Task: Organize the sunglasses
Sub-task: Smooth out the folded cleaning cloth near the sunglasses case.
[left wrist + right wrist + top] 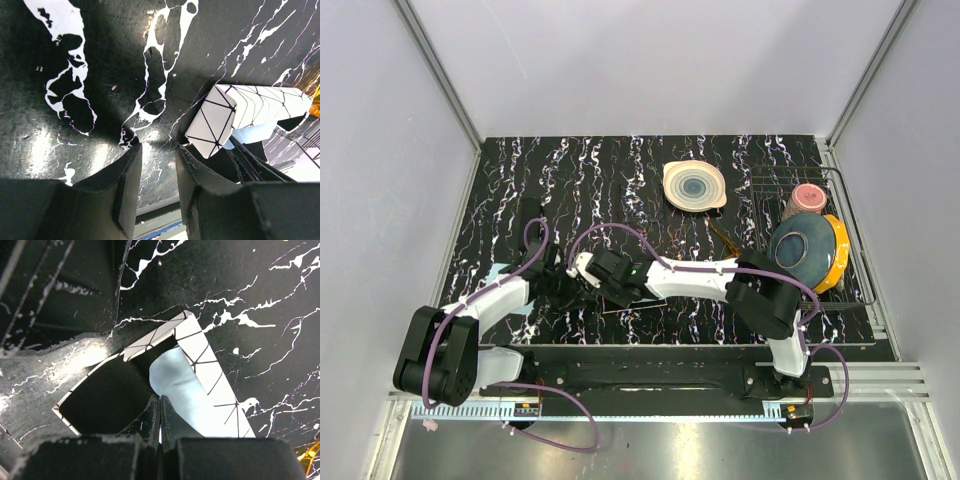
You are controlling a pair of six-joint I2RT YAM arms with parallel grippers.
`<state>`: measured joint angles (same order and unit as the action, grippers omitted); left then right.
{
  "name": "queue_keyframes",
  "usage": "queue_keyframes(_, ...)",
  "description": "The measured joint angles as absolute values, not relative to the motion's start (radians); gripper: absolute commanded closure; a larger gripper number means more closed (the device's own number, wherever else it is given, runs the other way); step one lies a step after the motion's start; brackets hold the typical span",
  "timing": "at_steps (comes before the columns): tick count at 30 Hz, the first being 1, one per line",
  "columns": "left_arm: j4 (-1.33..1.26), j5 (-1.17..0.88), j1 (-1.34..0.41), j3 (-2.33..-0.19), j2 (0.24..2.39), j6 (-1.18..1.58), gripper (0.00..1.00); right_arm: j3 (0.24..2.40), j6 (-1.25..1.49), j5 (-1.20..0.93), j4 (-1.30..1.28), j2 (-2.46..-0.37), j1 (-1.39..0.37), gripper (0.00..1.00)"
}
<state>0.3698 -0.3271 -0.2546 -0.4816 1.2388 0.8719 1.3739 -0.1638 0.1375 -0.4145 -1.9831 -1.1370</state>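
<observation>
The sunglasses point(723, 238) lie on the black marbled table, right of centre, as a thin amber shape; an amber sliver of the sunglasses point(309, 456) shows at the right wrist view's lower right corner. A white box point(210, 365) with black lines lies open, with a dark inside and a pale blue cloth point(185, 395) in it. My right gripper point(160, 399) is shut, its tips pinched on the cloth's edge. Left of the white box point(220, 117), my left gripper point(157, 150) stands open with only table between its fingers.
A cream plate with blue rings point(694, 186) sits at the back. At the right stands a wire dish rack point(861, 262) with a blue plate point(800, 250), a yellow bowl point(838, 258) and a pink cup point(808, 196). Both arms crowd the left-centre area.
</observation>
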Motion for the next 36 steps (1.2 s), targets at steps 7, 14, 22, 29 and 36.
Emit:
queue_keyframes(7,0.361,-0.324,-0.271,-0.484,1.248,0.888,0.63,1.363,-0.146,0.141,-0.407,-1.962,-1.134,1.0)
queue_keyframes(14,0.348,-0.316,-0.297,-0.488,1.258,0.896,0.63,1.363,-0.091,0.137,-0.389,-1.95,-1.115,0.91)
queue_keyframes(22,0.348,-0.306,-0.303,-0.49,1.259,0.911,0.64,1.358,-0.001,0.046,-0.385,-1.946,-1.084,0.69)
queue_keyframes(29,0.351,-0.292,-0.307,-0.491,1.258,0.921,0.64,1.333,0.067,-0.08,-0.372,-1.914,-1.065,0.68)
queue_keyframes(36,0.352,-0.28,-0.313,-0.491,1.253,0.925,0.64,1.314,0.133,-0.136,-0.33,-1.887,-1.033,0.76)
